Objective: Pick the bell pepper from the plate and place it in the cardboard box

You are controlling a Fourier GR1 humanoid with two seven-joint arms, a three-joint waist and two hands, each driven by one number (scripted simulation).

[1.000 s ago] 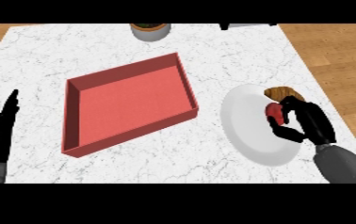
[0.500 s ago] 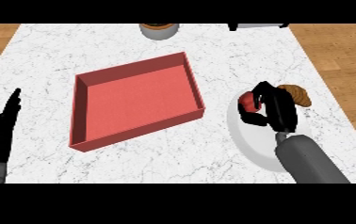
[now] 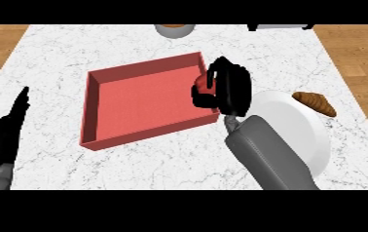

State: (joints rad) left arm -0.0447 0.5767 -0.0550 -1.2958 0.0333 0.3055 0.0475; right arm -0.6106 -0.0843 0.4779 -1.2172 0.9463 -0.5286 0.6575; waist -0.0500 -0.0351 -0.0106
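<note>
Grasping the pepper [image 3: 198, 84] in curled fingers, the right hand [image 3: 229, 87] hangs over the right wall of the box [image 3: 137, 102], off the plate [image 3: 287, 124]; it should clear that wall inward before letting go; the left hand [image 3: 16, 113] rests open at the left edge.

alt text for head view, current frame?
The right hand, curled round the red bell pepper, holds it over the right edge of the red box, beside the white plate with a croissant. The left hand rests open at the left edge.

White grey-veined marble counter [image 3: 108, 167], wooden floor [image 3: 348, 50] beyond its left and right edges.
</note>
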